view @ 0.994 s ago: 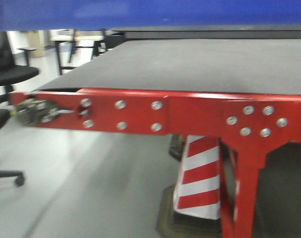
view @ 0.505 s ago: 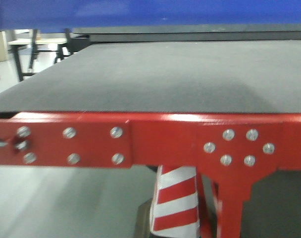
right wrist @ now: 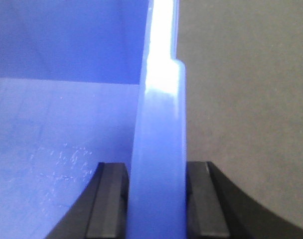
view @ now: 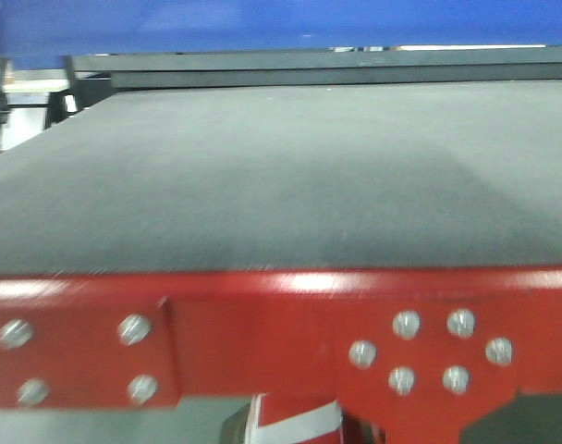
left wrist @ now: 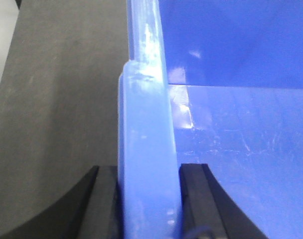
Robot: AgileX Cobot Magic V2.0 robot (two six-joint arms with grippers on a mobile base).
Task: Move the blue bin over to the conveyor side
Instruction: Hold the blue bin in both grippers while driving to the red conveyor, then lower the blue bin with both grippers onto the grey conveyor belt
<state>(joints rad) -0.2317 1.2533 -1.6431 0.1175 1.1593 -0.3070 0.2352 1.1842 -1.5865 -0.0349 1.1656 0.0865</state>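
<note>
Nearer than before, the conveyor (view: 281,176) and its red frame (view: 253,324) are seen. Only scuffed floor is shown inside the blue bin (left wrist: 241,164); its rim is clamped by the left gripper (left wrist: 149,199) and the right gripper (right wrist: 157,199).

text: none legible | labels: none | brands: none | numbers: none

The conveyor (view: 281,176), a dark grey woven belt edged by a bolted red frame (view: 262,319), lies beneath the jaws, outboard of the left gripper (left wrist: 149,172) and the right gripper (right wrist: 155,168).
</note>
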